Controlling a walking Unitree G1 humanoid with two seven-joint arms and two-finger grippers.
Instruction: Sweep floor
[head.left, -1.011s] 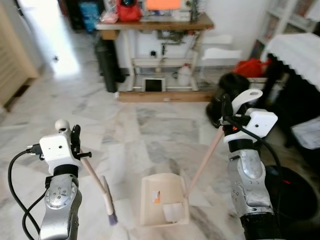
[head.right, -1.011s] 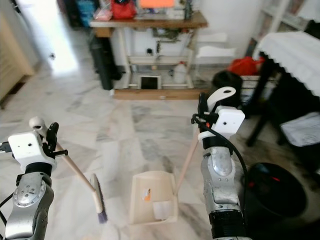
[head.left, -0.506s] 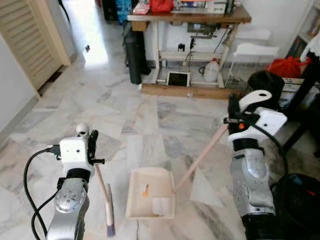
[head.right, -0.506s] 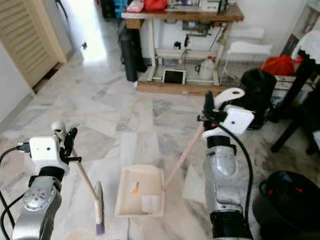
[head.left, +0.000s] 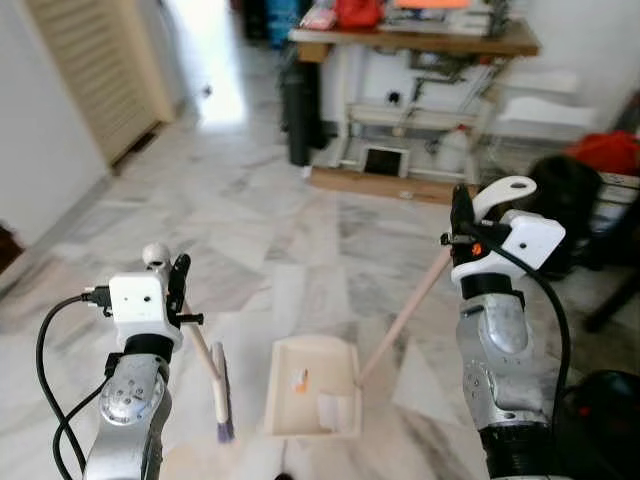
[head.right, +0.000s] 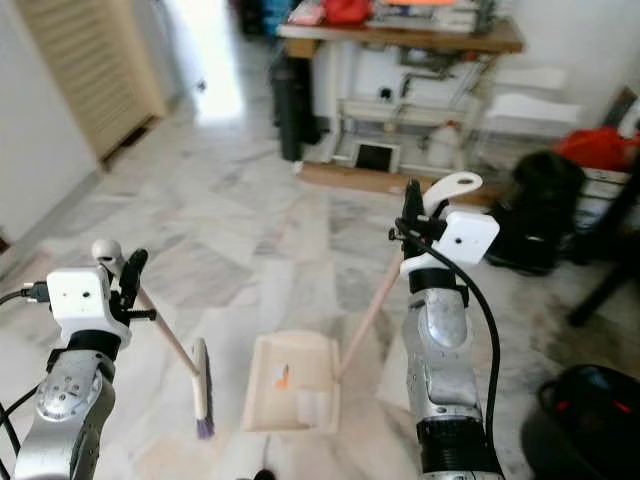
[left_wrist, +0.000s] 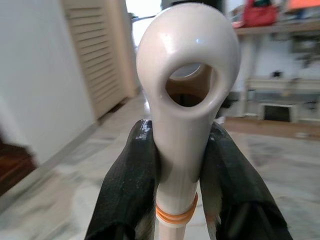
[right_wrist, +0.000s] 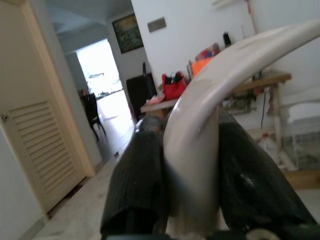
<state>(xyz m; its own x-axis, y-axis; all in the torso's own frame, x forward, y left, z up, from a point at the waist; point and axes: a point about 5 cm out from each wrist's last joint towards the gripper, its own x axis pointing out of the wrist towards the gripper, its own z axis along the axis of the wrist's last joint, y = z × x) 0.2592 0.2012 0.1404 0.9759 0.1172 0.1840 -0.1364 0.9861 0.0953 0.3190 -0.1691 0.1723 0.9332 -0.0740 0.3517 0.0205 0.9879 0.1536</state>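
The left pincer (head.left: 178, 288) squeezes the broom (head.left: 220, 400), low in the frame's left. The right pincer (head.left: 458, 222) squeezes the dustpan (head.left: 312, 402) handle. Some scraps lie in the dustpan. The floor (head.left: 300, 250) probably needs more sweeping.

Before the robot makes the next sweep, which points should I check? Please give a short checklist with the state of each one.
1. Left hand shut on broom handle: ok.
2. Right hand shut on dustpan handle: ok.
3. Broom head down at the floor: ok.
4. Dustpan flat on the floor beside the broom: ok.
5. Scraps already in the dustpan: ok.
6. More dirt left on the floor: cannot tell.
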